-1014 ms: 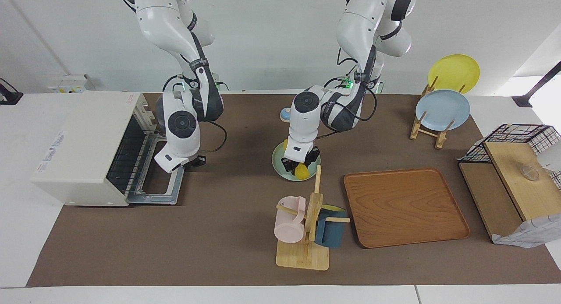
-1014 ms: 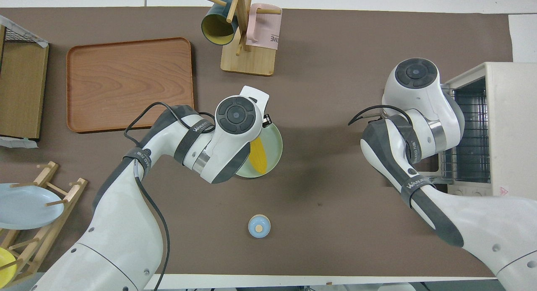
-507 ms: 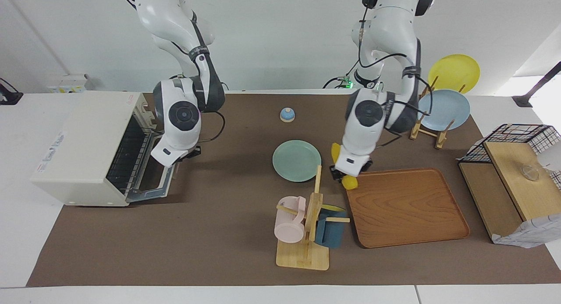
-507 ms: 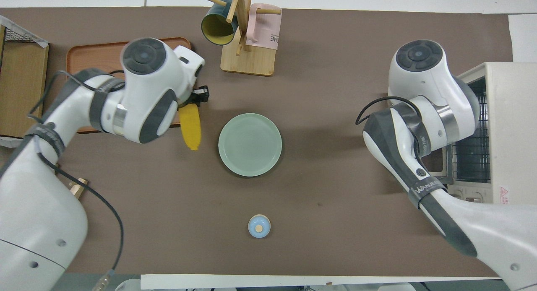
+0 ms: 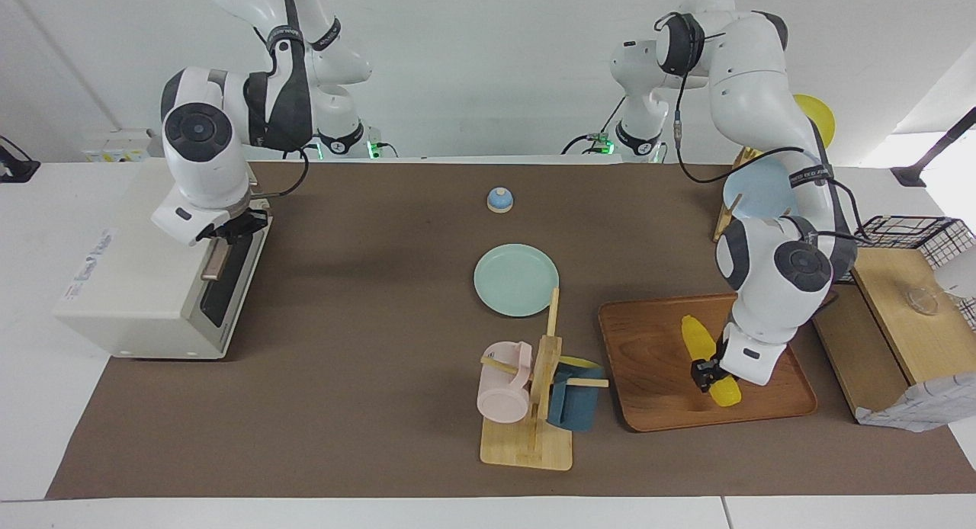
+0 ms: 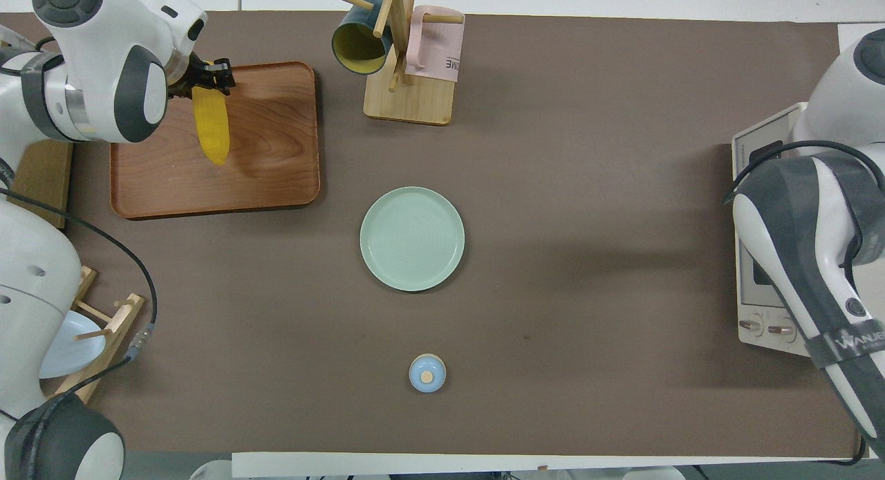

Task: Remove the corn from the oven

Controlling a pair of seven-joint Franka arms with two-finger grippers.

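Now lying over the wooden tray (image 5: 656,399), not beside the green plate (image 5: 515,279) as half a second ago: the corn (image 5: 709,360), carried there toward the left arm's end of the table. Pinching the corn's thick end between the fingers: left gripper (image 5: 702,373), low over the tray, cob stretching back toward the robots along the wood. Cannot tell whether the corn is already touching the tray or hanging just above it.

Shutting meanwhile: the oven (image 5: 145,285), its dark glass door now upright and closed where it was hanging open before. Hovering at the door's top edge by the tan handle (image 5: 213,259): right gripper (image 5: 232,228); cannot tell its state.

Standing between tray and oven, farther from the robots than the plate: the mug rack (image 5: 534,407) with a pink mug (image 5: 503,384) and a dark blue mug (image 5: 573,395). Sitting nearer to the robots than the plate: a small blue knob-topped lid (image 5: 499,200).
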